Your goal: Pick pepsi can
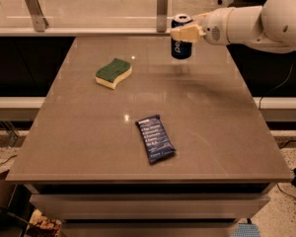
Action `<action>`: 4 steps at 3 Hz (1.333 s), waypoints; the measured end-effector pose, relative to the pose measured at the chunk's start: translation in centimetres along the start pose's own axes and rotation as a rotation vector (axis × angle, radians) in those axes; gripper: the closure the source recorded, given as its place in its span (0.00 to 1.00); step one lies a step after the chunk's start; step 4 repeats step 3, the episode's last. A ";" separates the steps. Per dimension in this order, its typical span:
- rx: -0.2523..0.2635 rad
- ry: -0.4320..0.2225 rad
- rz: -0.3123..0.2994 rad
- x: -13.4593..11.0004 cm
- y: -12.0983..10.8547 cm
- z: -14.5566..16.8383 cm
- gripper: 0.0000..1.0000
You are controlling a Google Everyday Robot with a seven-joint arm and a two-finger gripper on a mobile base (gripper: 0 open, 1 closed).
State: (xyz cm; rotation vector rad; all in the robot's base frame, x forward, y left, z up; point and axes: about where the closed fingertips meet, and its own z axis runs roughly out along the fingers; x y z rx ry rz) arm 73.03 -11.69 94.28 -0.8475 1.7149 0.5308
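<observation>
Gripping pepsi can, apparently: tool, table rear; far finger hidden.

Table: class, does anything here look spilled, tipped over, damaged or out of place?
Nothing stands out. The gripper holds the pepsi can upright near the far edge of the table. The sponge and the snack bar lie flat, and no spill or damage shows.

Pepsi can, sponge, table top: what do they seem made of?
The pepsi can is likely thin metal: glossy blue print, silvery top rim. The gripper holds it above the table top, far right. The sponge looks like soft yellow foam with a matte green scrub layer. That top is smooth grey-brown, perhaps laminate or stone; it mirrors lights.
</observation>
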 end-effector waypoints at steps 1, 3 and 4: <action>0.014 -0.014 -0.050 -2.8 0.0 -1.5 1.00; 0.034 -0.036 -0.096 -5.4 -0.1 -2.7 1.00; 0.034 -0.036 -0.096 -5.4 -0.1 -2.7 1.00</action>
